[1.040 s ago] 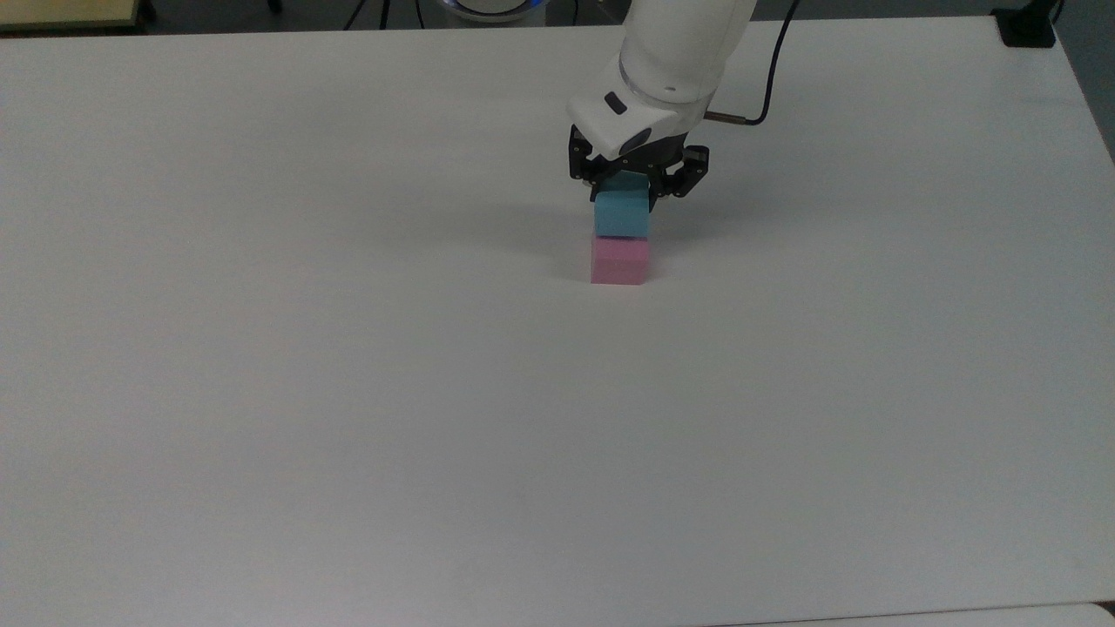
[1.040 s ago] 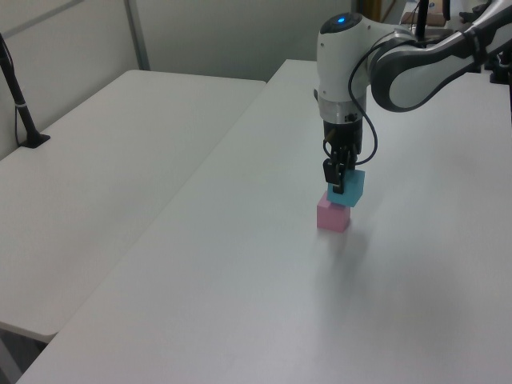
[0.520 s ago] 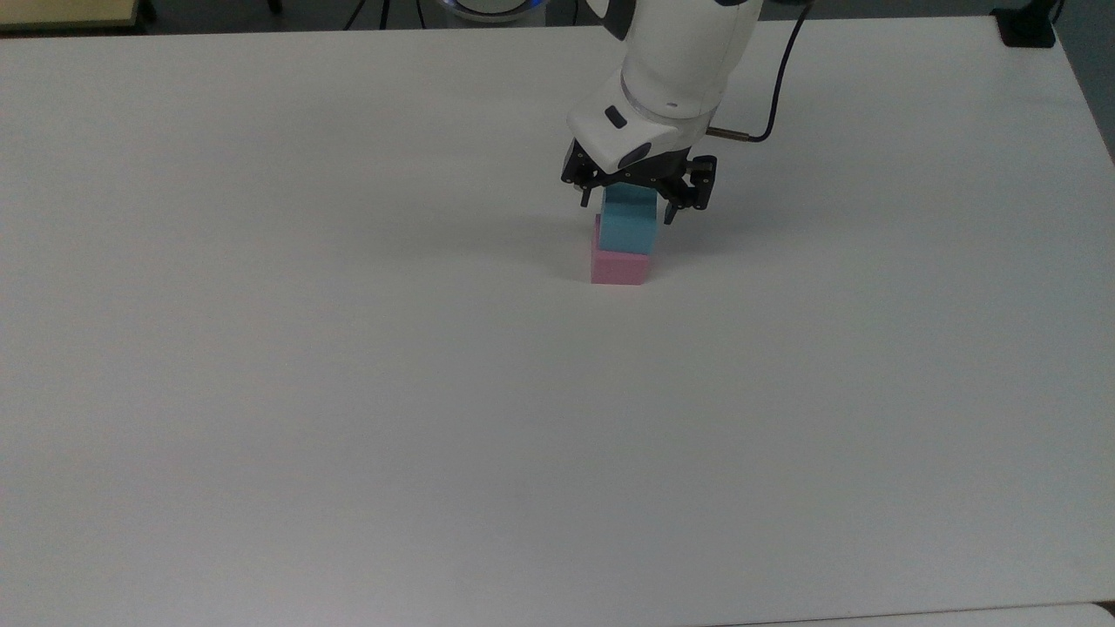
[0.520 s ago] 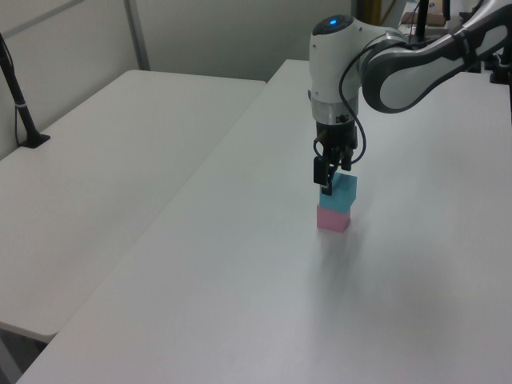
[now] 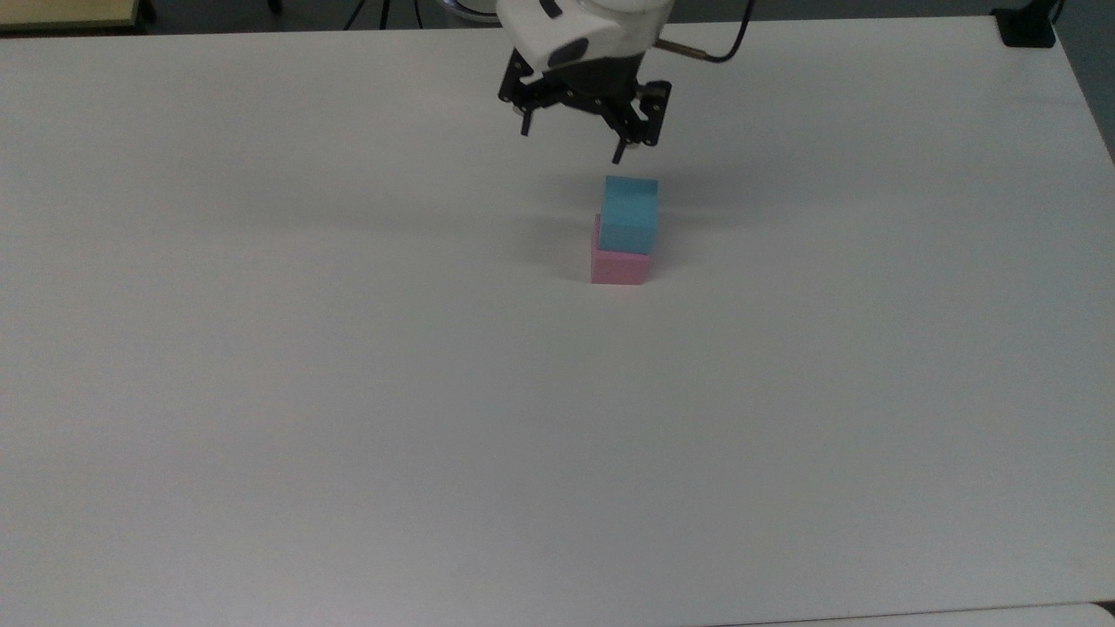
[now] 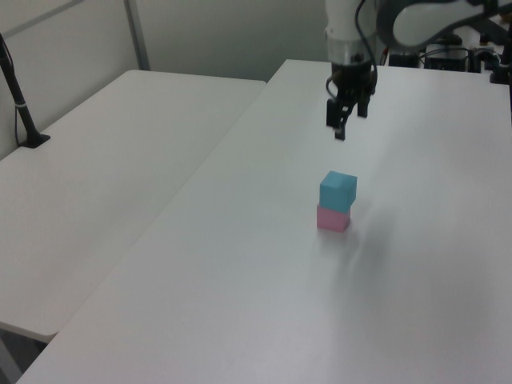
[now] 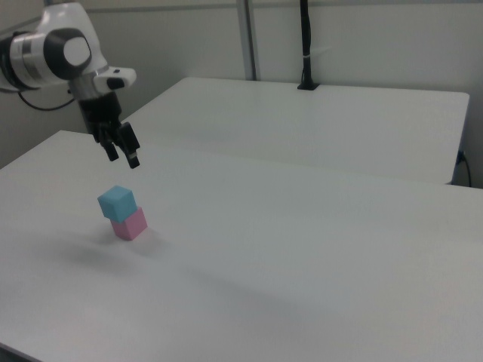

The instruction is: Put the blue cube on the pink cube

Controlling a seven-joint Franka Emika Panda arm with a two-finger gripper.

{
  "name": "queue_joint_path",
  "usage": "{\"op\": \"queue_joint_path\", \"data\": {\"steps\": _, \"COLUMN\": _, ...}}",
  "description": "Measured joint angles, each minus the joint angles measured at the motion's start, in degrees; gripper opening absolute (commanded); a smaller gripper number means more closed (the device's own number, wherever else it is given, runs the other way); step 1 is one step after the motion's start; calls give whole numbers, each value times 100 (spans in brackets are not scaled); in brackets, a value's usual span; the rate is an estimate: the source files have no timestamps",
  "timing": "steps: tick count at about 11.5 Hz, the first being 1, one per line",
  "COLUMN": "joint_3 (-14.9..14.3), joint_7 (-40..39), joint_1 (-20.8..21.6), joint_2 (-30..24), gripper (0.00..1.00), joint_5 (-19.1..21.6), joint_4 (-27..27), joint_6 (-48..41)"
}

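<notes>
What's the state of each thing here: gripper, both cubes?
Two-finger gripper: open, empty, raised clear of the stack.
Small light-blue matte cube: resting on the pink one, free of the gripper, slightly offset.
Small pastel-pink matte cube: on the white table, under the blue one.

The blue cube (image 5: 629,213) is sitting on the pink cube (image 5: 619,264), slightly offset, on the white surface (image 5: 348,392). The claw (image 5: 572,142) is hanging above, fingers spread, holding nothing.
</notes>
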Motion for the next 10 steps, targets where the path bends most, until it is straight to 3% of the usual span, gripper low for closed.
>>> {"op": "queue_joint_path", "data": {"steps": 2, "joint_3": -33, "joint_7": -439, "joint_1": -427, "joint_2": -515, "gripper": 100, "joint_5": 71, "joint_4": 20, "joint_6": -423}}
{"op": "queue_joint_path", "data": {"steps": 5, "joint_3": -621, "joint_7": -1656, "joint_1": -665, "joint_2": -1237, "gripper": 100, "joint_5": 359, "joint_4": 5, "joint_6": -849}}
{"op": "queue_joint_path", "data": {"steps": 10, "joint_3": -1403, "joint_7": -3141, "joint_1": -669, "joint_2": -1393, "gripper": 100, "joint_5": 371, "joint_4": 12, "joint_6": -872}}
